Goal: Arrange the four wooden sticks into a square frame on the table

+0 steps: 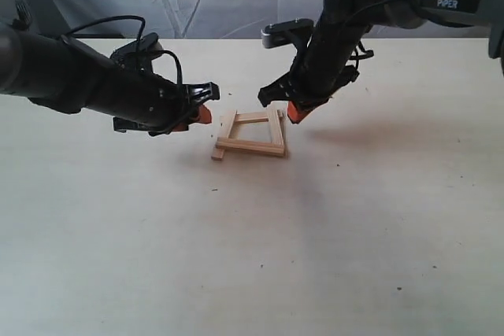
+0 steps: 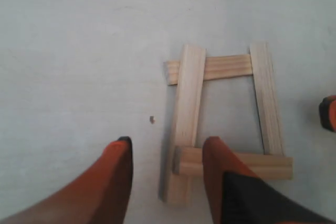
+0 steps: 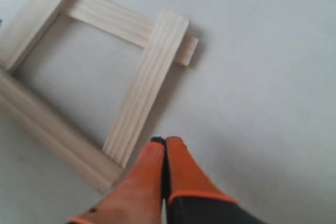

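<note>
Near the middle of the counter the four wooden sticks lie as a small square frame with its ends overhanging at the corners. Seen from the left wrist, the sticks cross each other at the corners, and a dark speck sits on the bare counter just beside the frame.

On the frame's left side the left tool hangs low and tilted, with its two orange fingers spread wide. One finger is outside the frame. The other is over the corner where two sticks cross, so the overhanging stick end lies between them. It has hold of nothing, though from this angle I cannot tell whether the inner finger touches the wood.

On the frame's right side the right tool points down at the counter just beside the right-hand stick, close to its corner. Its orange fingers are pressed together with nothing between them, and its tip is apart from the wood
</note>
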### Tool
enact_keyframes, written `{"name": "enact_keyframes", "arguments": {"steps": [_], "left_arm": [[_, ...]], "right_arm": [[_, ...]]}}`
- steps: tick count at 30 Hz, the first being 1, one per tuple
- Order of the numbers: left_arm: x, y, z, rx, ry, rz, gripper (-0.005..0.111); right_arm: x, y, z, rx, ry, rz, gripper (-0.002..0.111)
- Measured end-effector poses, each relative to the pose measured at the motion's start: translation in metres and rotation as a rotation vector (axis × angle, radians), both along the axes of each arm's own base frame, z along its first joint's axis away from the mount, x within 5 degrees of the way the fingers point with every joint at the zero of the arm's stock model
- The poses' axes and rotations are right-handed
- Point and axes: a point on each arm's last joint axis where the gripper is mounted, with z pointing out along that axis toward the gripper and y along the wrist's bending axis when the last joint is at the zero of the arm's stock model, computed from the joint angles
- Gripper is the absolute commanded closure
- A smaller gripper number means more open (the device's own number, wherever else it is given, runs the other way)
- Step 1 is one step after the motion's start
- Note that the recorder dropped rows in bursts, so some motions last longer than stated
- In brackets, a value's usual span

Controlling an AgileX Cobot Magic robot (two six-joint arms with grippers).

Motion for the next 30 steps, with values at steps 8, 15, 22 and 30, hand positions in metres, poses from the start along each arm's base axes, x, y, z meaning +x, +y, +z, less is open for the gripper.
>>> {"name": "enact_keyframes", "arguments": {"steps": [8, 15, 22, 30], "left_arm": [[0.000, -0.004, -0.029, -0.025, 0.084, 0.040, 0.064], [0.000, -0.008, -0.039, -0.091, 0.140, 0.068, 0.064], [-0.001, -0.015, -0.042, -0.182, 0.182, 0.058, 0.064], [-0.003, -0.018, -0.042, -0.222, 0.201, 0.049, 0.064]], "right_arm": [[0.004, 0.001, -0.026, 0.006, 0.042, -0.114, 0.109], [0.002, 0.006, -0.033, 0.046, 0.080, -0.146, 0.109], [-0.001, 0.010, -0.033, 0.063, 0.107, -0.156, 0.109], [-0.002, 0.012, -0.033, 0.079, 0.126, -0.180, 0.109]]}}
